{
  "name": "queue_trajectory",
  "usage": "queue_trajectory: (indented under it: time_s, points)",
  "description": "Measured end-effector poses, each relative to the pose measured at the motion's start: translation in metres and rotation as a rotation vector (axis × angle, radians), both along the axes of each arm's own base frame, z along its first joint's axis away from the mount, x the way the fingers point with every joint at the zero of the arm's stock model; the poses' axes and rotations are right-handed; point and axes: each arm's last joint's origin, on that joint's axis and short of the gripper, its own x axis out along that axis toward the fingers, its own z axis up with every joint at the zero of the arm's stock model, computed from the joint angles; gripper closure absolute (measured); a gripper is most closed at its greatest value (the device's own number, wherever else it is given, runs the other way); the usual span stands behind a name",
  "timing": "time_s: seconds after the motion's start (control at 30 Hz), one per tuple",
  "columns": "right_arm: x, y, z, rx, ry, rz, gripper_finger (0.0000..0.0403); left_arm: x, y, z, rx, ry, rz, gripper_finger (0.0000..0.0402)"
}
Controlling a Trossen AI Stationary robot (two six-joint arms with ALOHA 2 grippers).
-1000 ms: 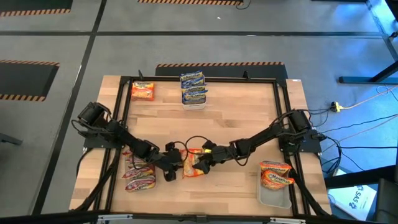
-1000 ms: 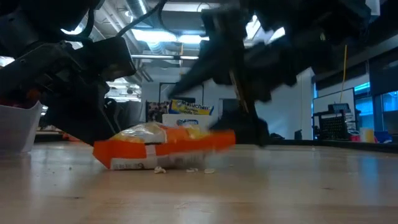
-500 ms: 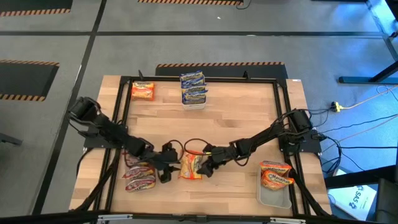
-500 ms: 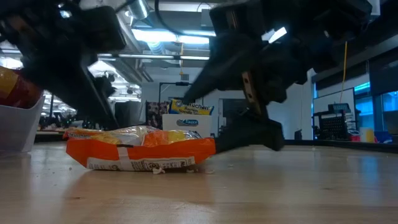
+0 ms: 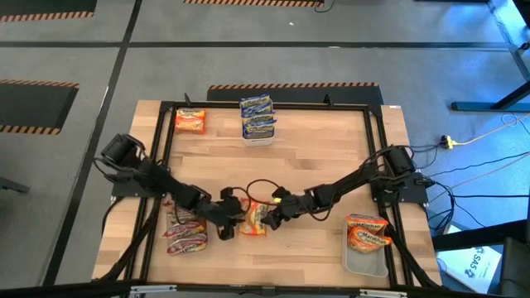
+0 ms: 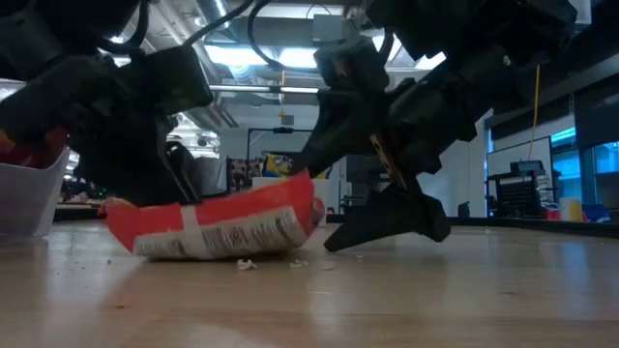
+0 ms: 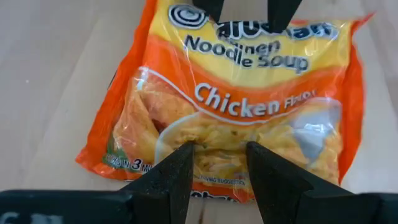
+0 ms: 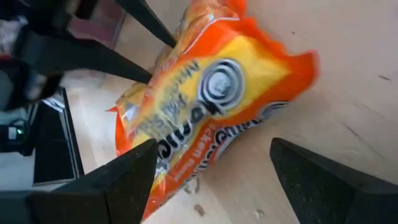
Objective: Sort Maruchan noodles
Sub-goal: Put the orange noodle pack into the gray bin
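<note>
Orange noodle packet (image 5: 253, 219), tilted, between both jaws

Around my wooden table (image 5: 331, 149) I see grey floor (image 5: 248, 70) marked with dark lines and black-and-orange hazard stripes (image 5: 290, 85). Level across it, ceiling lights (image 6: 242, 53) shine over a room with a monitor desk (image 6: 522, 198) and blue-lit windows (image 6: 595, 159).

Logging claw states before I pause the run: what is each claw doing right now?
Left claw: closed on the orange chicken packet's near edge, holding it.
Right claw: open wide beside that tilted packet.
</note>
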Motion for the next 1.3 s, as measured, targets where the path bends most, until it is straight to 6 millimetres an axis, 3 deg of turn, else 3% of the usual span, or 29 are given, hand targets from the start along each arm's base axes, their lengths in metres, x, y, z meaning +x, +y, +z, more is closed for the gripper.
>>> queue_trajectory:
  time_s: [0.37, 0.63, 1.0, 1.13, 1.3]
  points:
    - [0.005, 0.001, -0.003, 0.048, -0.06, -0.033, 0.0086, 0.0, -0.001, -0.008, 0.021, 0.027, 0.004, 0.0257]
    - [0.016, 0.005, -0.015, 0.143, -0.142, -0.073, 0.0086, 0.001, -0.001, -0.008, 0.028, 0.013, 0.009, 0.0257]
    - [0.032, 0.01, -0.012, 0.02, -0.094, -0.028, 0.009, 0.003, -0.004, -0.006, 0.022, -0.033, -0.014, 0.0257]
    - [0.034, 0.01, -0.011, -0.051, -0.097, -0.006, 0.013, 0.003, -0.004, -0.005, 0.018, -0.04, -0.018, 0.0257]
    - [0.037, 0.01, -0.01, -0.122, -0.096, 0.034, 0.0222, 0.001, -0.008, -0.002, 0.004, -0.046, -0.037, 0.0257]
